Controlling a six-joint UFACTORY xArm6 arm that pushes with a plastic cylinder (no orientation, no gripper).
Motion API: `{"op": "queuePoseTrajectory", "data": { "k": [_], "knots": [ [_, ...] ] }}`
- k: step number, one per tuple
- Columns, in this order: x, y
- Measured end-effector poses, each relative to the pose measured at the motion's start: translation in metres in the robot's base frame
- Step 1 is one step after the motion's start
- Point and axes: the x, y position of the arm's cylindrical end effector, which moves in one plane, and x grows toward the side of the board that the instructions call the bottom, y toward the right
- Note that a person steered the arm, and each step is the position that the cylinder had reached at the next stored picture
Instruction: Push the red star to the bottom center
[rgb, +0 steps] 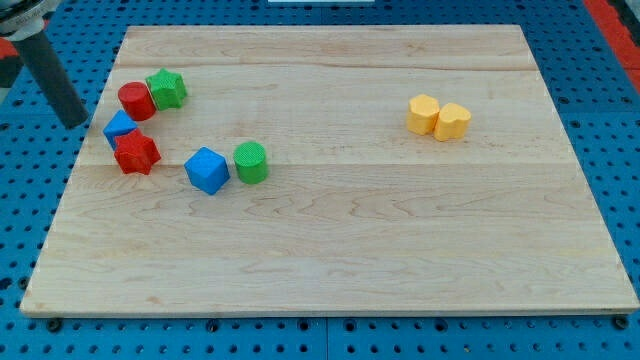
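Wood grain runs across the pale board (330, 240) that fills most of the frame, lying on a blue pegboard surface (610, 120). My tip (78, 124) sits at the far left, just off the board's left edge, the dark rod slanting up toward the upper left corner; it ends in a plain point with no jaws to part or close, and it touches no block. The red star (136, 153) lies in the left part of the board, near the left edge, just right of and below my tip. A blue block (119, 127), its shape partly hidden, touches the star from above. Above that sits a red cylinder (136, 101), with a green star (166, 88) touching it on its right. To the right of the red star, apart from it, a blue cube (207, 169) stands against a green cylinder (250, 162). Well away, in the upper right of the board, two yellow blocks (438, 117) touch side by side. No writing or label can be read anywhere.
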Motion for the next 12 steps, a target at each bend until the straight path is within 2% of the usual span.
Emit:
{"op": "queuePoseTrajectory", "data": {
  "k": [5,8,9,11,12],
  "knots": [
    [-0.003,0.0],
    [0.016,0.019],
    [0.03,0.021],
    [0.053,0.1],
    [0.099,0.119]
  ]
}}
